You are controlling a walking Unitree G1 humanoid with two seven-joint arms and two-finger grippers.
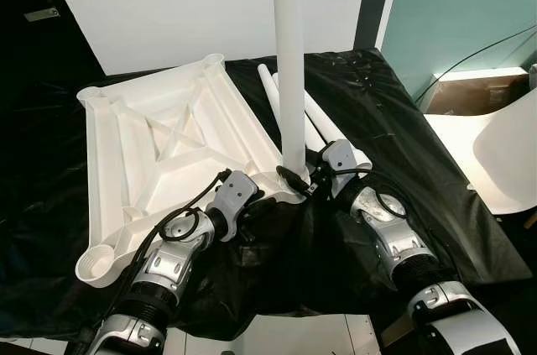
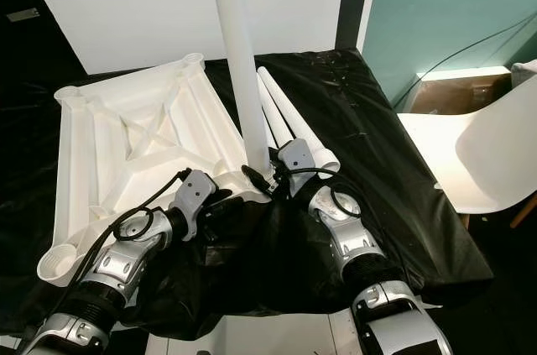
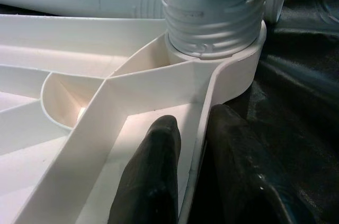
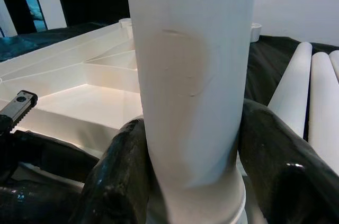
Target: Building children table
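Step in hand, I'd judge: screwing the first leg into the near-right corner socket. Left tool [image 1: 267, 195] pinches the rim of the upturned table top [image 1: 159, 145], steadying it on the black-covered tabletop [image 1: 403, 120]. Right tool [image 4: 193, 155] is clamped on the upright leg [image 1: 289, 53], threads partly exposed. Next: more turns, leg kept vertical. Spare legs [image 1: 323, 124] lie just right; far-right side is roomier.

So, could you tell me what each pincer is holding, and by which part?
Right pincer grips the upright table leg near its base. Left pincer pinches the upturned tabletop by its rim wall beside that corner socket.
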